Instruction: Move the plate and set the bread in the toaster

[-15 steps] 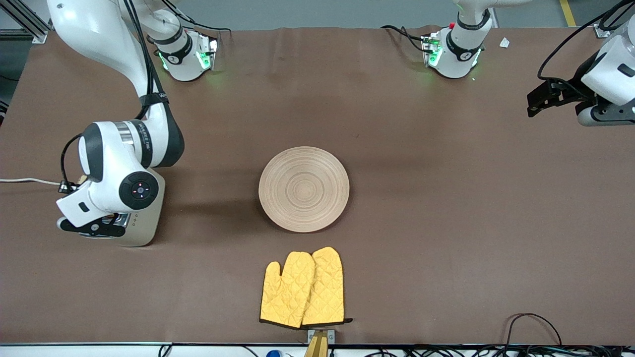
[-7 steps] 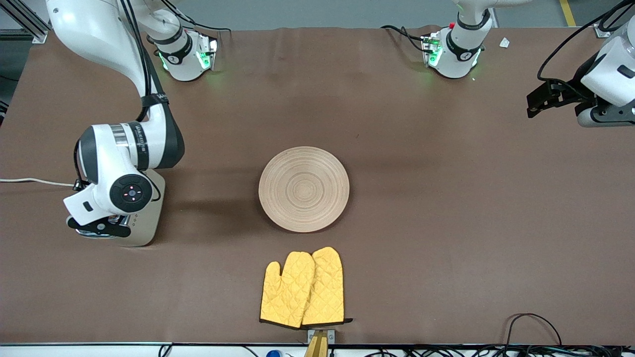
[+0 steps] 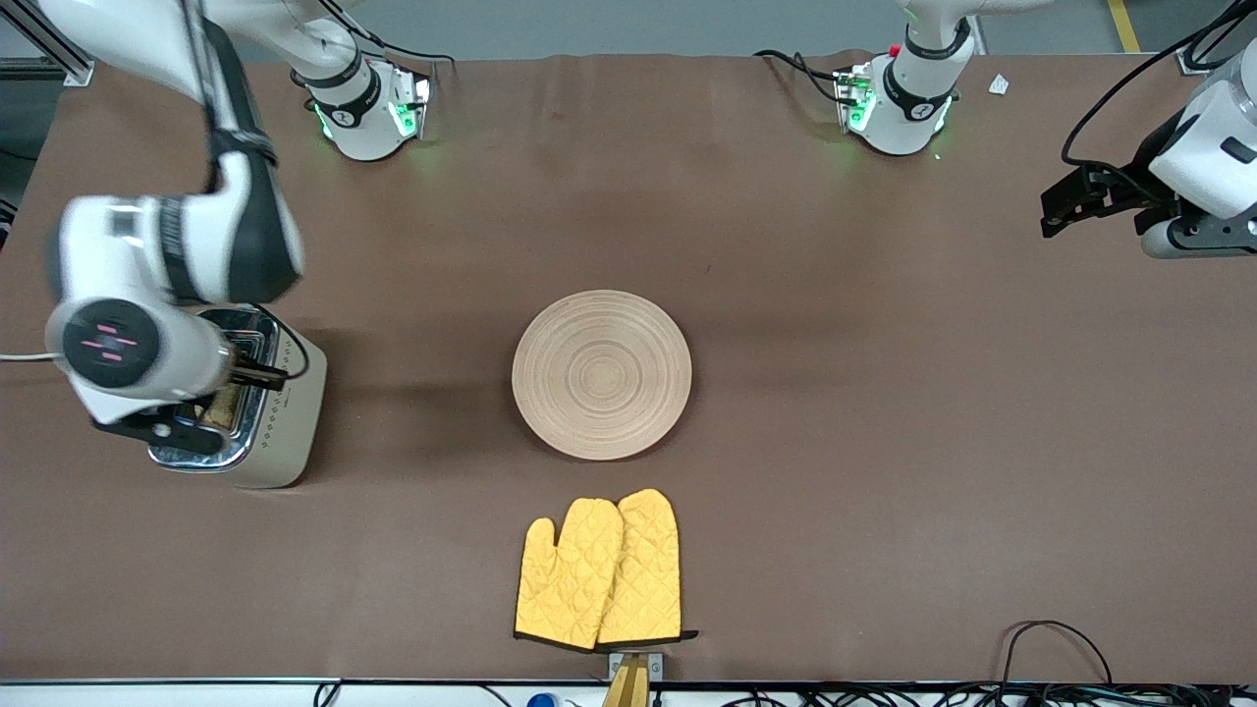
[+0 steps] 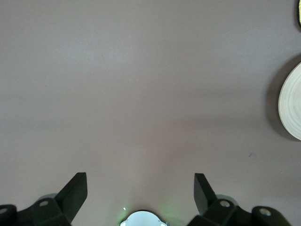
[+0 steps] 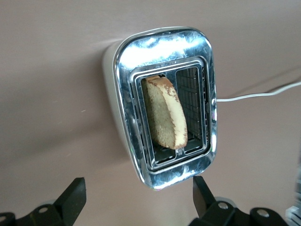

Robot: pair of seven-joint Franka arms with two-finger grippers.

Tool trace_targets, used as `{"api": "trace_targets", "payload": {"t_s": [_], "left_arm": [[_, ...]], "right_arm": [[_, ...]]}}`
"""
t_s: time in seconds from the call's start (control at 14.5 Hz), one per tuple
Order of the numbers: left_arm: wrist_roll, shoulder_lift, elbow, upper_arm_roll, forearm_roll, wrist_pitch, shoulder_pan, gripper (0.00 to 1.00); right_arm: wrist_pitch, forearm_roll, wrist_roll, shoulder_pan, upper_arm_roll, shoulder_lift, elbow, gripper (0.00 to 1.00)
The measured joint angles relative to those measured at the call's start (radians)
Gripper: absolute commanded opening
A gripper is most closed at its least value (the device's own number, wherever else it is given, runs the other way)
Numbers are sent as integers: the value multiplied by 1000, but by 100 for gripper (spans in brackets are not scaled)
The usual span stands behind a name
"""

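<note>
The bread [image 5: 164, 115] stands tilted in one slot of the toaster [image 5: 164, 44], with its top edge sticking out. My right gripper [image 5: 137, 188] hovers open above the toaster [image 3: 280, 432], holding nothing and apart from the bread. The round wooden plate [image 3: 601, 374] lies bare at the table's middle, and its edge shows in the left wrist view as the plate [image 4: 292, 108]. My left gripper [image 3: 1065, 201] waits open over bare table at the left arm's end, and the left gripper [image 4: 140, 183] has nothing between its fingers.
A pair of yellow oven mitts [image 3: 599, 570] lies nearer the front camera than the plate. The toaster's white cord [image 3: 29, 356] runs off the table's edge at the right arm's end. Black cables [image 3: 1056, 638] lie by the front edge.
My right gripper has opened and moved sideways above the toaster, leaving the bread in the slot. The left arm has hardly moved.
</note>
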Motion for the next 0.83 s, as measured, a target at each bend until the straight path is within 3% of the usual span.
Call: {"api": "trace_targets", "payload": {"t_s": [0.21,0.48,0.83], "left_arm": [[0,0,0,0,-2,0,0,100],[0,0,0,0,-2,0,0,100],[0,1,8,3,-2,4,0,100]], "right_arm": [[0,99,-132,-96,-2,-81,-6,100],[3,123,-180,-119,-1,-193,-34,100],[6,159,-209,-119,0,-400,-140,100]]}}
